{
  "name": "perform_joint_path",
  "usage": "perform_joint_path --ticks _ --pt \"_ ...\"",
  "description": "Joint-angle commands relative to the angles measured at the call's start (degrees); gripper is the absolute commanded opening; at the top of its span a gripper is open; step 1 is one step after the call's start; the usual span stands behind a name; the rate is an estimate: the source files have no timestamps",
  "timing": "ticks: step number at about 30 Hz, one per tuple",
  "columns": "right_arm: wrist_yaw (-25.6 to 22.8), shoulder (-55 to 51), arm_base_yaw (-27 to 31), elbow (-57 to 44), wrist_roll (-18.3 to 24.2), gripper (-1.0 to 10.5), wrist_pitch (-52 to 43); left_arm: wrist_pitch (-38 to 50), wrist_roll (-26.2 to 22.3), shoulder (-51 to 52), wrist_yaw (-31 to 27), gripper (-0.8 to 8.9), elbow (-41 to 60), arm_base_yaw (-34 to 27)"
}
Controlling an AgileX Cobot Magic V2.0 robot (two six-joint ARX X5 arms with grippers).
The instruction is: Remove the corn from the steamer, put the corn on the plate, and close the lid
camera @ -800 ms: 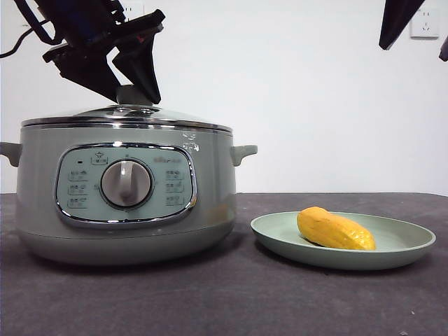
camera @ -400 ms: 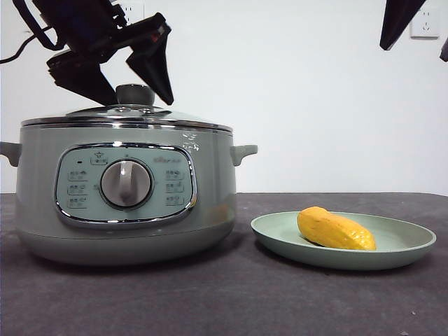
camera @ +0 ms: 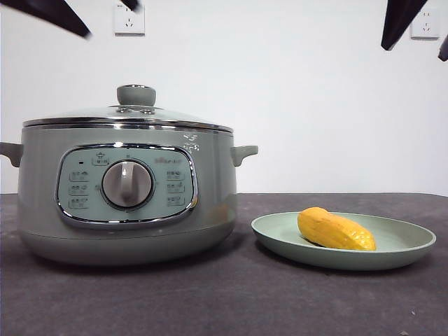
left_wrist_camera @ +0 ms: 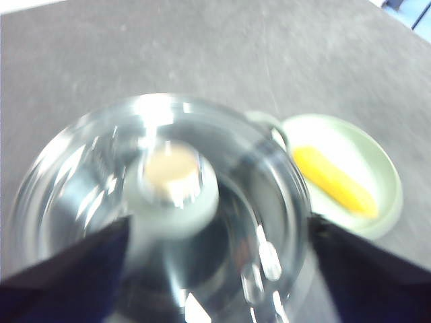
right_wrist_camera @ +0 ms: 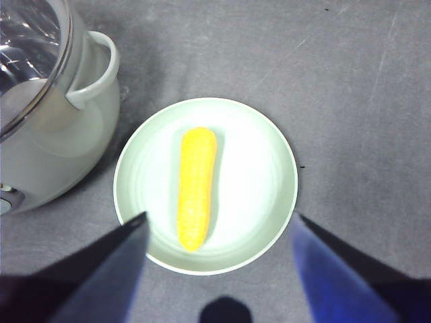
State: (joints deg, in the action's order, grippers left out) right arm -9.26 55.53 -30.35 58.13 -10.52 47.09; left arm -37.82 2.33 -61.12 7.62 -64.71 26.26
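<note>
The corn [camera: 336, 229] lies on the plate [camera: 409, 246], just beside the steamer [camera: 210, 203] on the tabletop [camera: 231, 301]. The lid [camera: 126, 114] sits level on the steamer's rim, so all three steps look done. The left gripper [left_wrist_camera: 215, 269] hangs above the lid's knob [left_wrist_camera: 172, 178], fingers spread and empty. The right gripper [right_wrist_camera: 215, 269] hangs over the plate, fingers also spread wide. Next, I judge, both arms need only pull clear.

Plain white wall [camera: 315, 91] with two sockets [camera: 129, 19] behind dark tabletop [camera: 231, 294].
</note>
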Motion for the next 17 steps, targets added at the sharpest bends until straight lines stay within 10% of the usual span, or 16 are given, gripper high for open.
perform_joint_path --ticks 1,11,17 --pt "-0.3 -0.3 -0.1 -0.4 1.2 -0.3 -1.1 -3.4 -4.0 4.8 -0.9 -0.08 0.5 0.1" --pt "-0.3 -16.5 -4.8 -22.1 2.5 -0.1 -30.7 8.9 -4.1 22.8 -8.9 -0.09 17.0 0.1" --pt "-0.3 -26.9 -5.7 -29.6 1.9 0.0 -29.6 15.2 -1.4 33.3 -13.1 -0.08 30.3 0.0"
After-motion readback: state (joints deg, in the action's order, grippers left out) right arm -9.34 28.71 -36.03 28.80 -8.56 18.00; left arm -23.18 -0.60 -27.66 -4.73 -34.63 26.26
